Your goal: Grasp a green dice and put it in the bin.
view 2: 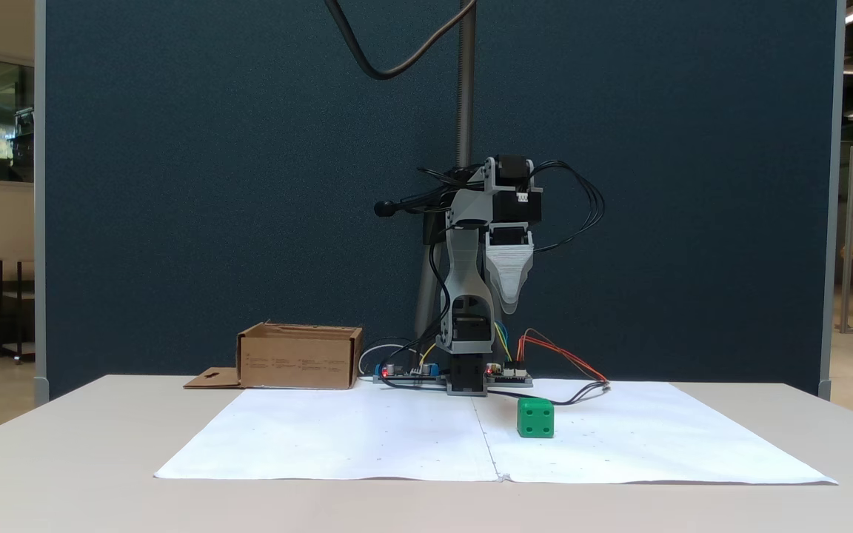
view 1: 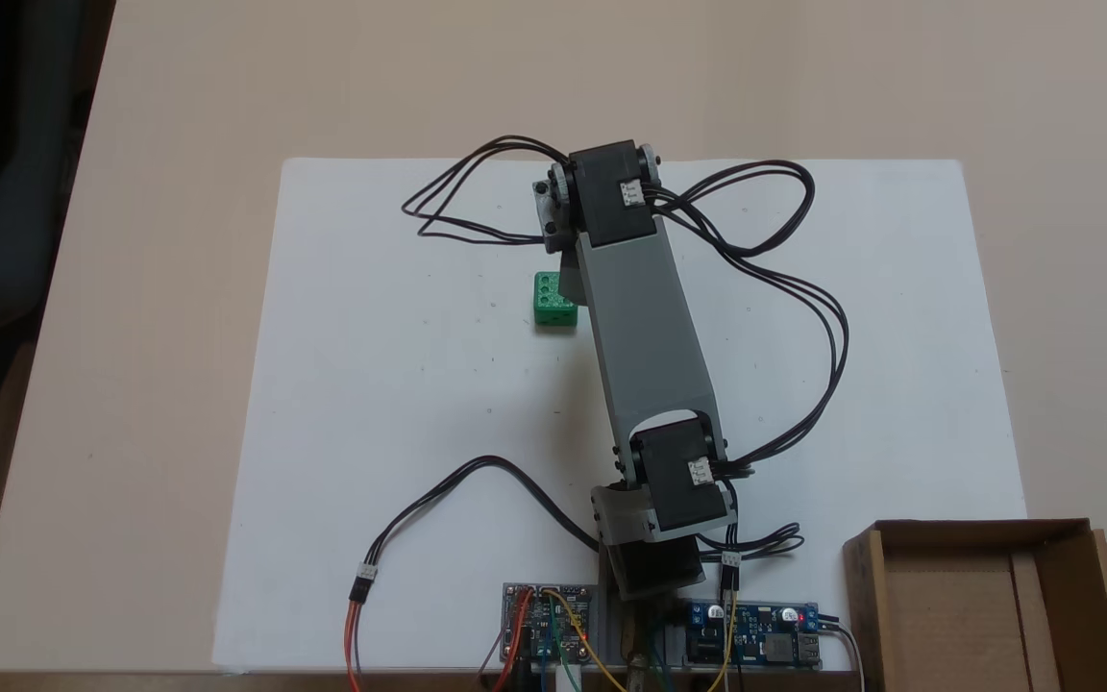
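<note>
In a fixed view looking down, a pale beige surface is carrying a white paper sheet, and the grey and black arm is reaching across that sheet away from its base. The green dice is sitting on the paper just beside the arm's far end, on its left in this view, its right edge partly covered by the arm. The bin, a brown cardboard box, is standing at the lower right corner, cut off by the frame's edge, its flap with the hang-hole pointing right. Circuit boards are lying at the bottom edge, and black cables are looping over the paper. The arm's body is hiding the claw here. In a fixed view from the front, a dark blue partition is standing behind the surface, with a room and shelving showing at either side. The claw is hanging high above the paper, pointing down; its jaws are lining up one behind the other, so whether it is open or closed cannot be told. The green dice is resting on the paper below it, apart from it. The bin is standing at the left behind the paper.
</note>
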Robot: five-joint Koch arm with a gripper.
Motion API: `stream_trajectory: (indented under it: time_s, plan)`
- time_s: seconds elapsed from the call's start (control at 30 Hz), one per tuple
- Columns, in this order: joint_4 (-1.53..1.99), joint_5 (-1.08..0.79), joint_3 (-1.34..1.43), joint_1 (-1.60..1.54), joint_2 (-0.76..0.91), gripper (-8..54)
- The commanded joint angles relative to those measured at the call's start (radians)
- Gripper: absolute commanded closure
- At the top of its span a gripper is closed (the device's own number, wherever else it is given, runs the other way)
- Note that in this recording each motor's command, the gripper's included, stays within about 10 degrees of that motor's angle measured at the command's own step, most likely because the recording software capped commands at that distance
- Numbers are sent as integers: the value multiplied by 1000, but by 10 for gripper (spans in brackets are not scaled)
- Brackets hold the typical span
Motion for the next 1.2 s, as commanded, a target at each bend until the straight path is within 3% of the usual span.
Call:
stream_trajectory:
  time_s: [0.0, 0.5, 1.17]
  plan:
    - [-9, 81, -64, -17, 5, 25]
    - [-98, 117, -48, -46, -107, 33]
    - [-321, 118, 212, -89, -127, 32]
